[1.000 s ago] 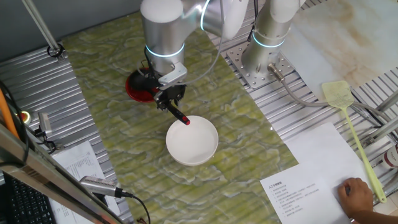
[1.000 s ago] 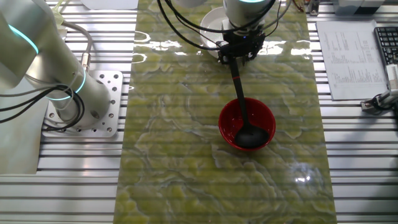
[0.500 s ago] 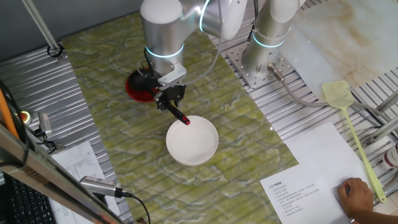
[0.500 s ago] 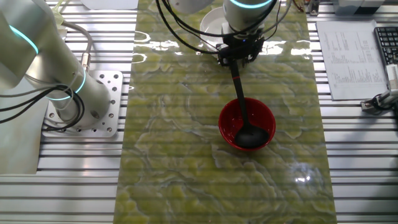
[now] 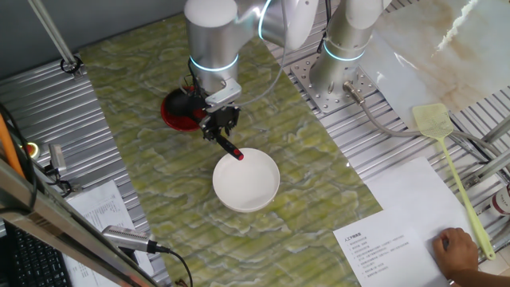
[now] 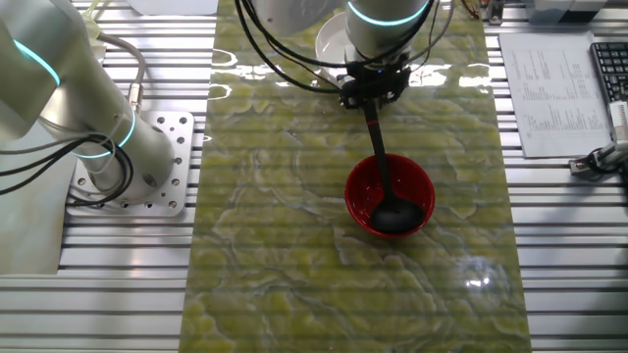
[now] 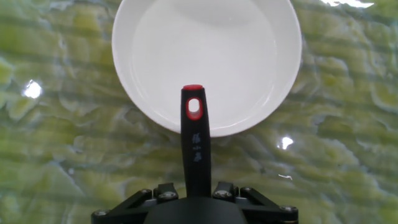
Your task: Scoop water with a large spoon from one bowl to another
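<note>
- Green marbled, glossy sheeting covers the tabletop (image 6: pixel 294 245), ridged metal at its sides; spilled drops would be hard to spot on the shine.
- White and shallow, the receiving bowl (image 5: pixel 246 179) is wide and smooth; it lies just beside the red bowl (image 6: pixel 390 195), which is smaller, deeper and glazed.
- Black and thin, the large spoon (image 6: pixel 383 172) is pinched near its red-tipped end by the jaws of the gripper (image 6: pixel 373 88); its round head rests inside the red bowl.
- Such a far-end grip is judged liable to let the handle twist once loaded, so the water could slop out in transit; the water itself cannot be made out.
</note>
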Controlling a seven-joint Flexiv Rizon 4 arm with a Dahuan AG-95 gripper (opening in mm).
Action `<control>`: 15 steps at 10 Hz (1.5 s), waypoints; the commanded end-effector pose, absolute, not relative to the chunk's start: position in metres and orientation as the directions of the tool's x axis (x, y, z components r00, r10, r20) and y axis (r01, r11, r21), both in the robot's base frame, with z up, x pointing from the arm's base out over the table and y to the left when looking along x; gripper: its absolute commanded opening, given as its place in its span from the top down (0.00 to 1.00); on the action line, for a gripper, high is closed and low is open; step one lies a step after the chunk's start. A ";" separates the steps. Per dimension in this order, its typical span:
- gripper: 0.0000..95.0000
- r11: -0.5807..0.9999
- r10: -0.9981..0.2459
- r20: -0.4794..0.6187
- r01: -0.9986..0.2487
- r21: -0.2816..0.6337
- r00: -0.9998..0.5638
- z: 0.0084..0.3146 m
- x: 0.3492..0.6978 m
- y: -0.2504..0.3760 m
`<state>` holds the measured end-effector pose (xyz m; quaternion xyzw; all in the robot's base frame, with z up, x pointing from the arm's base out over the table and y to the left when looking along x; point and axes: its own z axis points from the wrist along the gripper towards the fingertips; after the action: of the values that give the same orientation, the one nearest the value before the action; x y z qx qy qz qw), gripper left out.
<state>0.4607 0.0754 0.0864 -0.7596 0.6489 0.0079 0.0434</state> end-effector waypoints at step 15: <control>0.80 -0.165 -0.973 -0.153 -0.983 -0.080 0.175 0.073 0.461 0.069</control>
<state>0.4605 0.0689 0.0744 -0.7626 0.6411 0.0337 0.0800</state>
